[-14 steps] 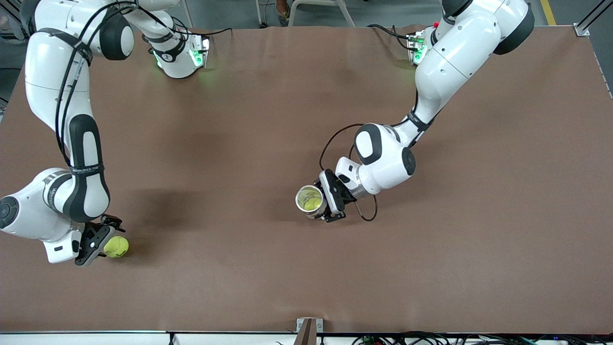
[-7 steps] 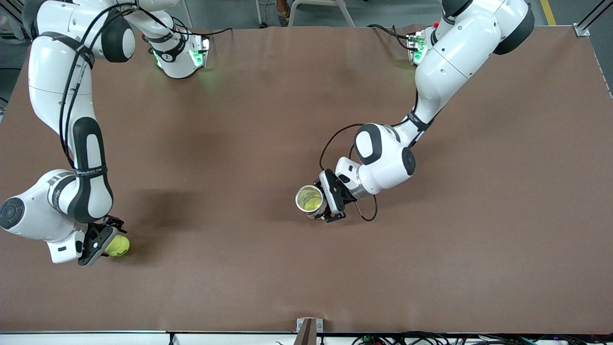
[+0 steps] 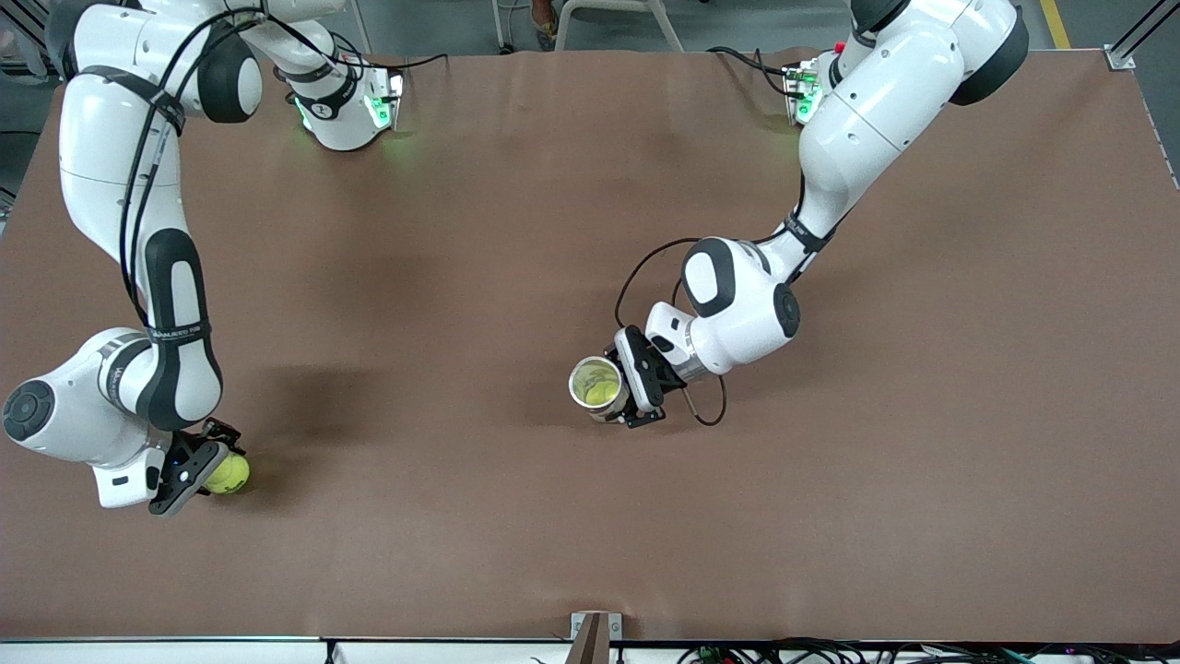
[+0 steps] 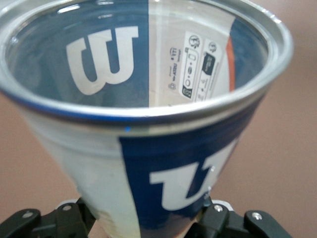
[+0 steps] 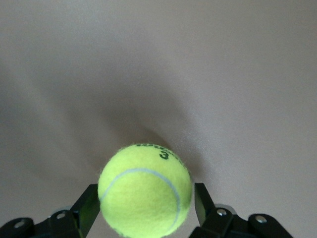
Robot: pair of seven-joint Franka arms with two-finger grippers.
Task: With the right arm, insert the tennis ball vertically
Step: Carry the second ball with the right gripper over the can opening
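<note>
- Right now the tennis ball [image 5: 145, 188] sits on the table [image 3: 553, 516] at the right arm's end, directly between the fingers [image 5: 89, 206] of the right gripper [image 3: 192, 468].
- From my right wrist view both pads flank the ball very closely; I can't confirm from the frames that they're actually pressing on it, so I can't tell whether the grip is made.
- The ball looks to be resting on the table, not lifted.
- Step in hand, as I read it: the pick. Insertion hasn't begun.
- Target is the can [image 3: 597, 386], well apart from the ball, toward the middle of the table. The left gripper [image 3: 638, 378] is clamped on its side wall and holds it with the mouth up.
- The front view shows something yellow already inside the can, probably another ball.
- Left arm is just waiting as the holder.
- Next move calls for: finish the squeeze, lift straight up, carry across until the ball is centred over the can's rim [image 4: 148, 111], then lower vertically and let go.
- Main risk in my judgement: the ball rolling out if the pads sit off its widest part, or clipping the rim on the way down.
</note>
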